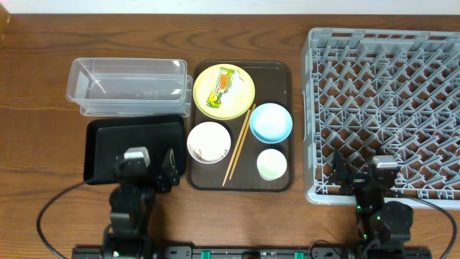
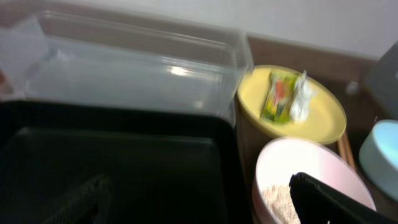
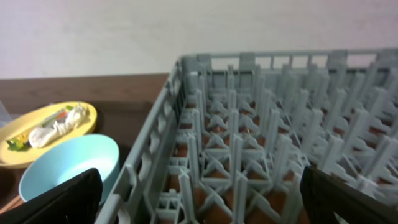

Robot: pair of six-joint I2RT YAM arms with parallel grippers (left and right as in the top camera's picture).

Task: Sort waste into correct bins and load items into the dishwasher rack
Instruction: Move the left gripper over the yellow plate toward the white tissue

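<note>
A yellow plate [image 1: 223,91] holds a yellow-green wrapper [image 1: 223,87] and a white paper scrap [image 2: 300,98]. A white bowl [image 1: 208,141] holds rice-like crumbs [image 2: 277,200]. A light blue bowl [image 1: 271,121], a pale cup [image 1: 272,164] and chopsticks [image 1: 238,146] lie on the brown tray [image 1: 277,73]. A clear box [image 1: 129,86] and a black tray [image 1: 136,144] sit at the left. The grey rack [image 1: 388,108] is at the right. My left gripper [image 1: 147,169] is open over the black tray's near edge. My right gripper [image 1: 370,176] is open at the rack's near edge. Both are empty.
The brown tray lies between the bins and the rack. The wooden table [image 1: 43,86] shows at the far left and behind the objects. A pale wall [image 3: 124,37] rises behind the table.
</note>
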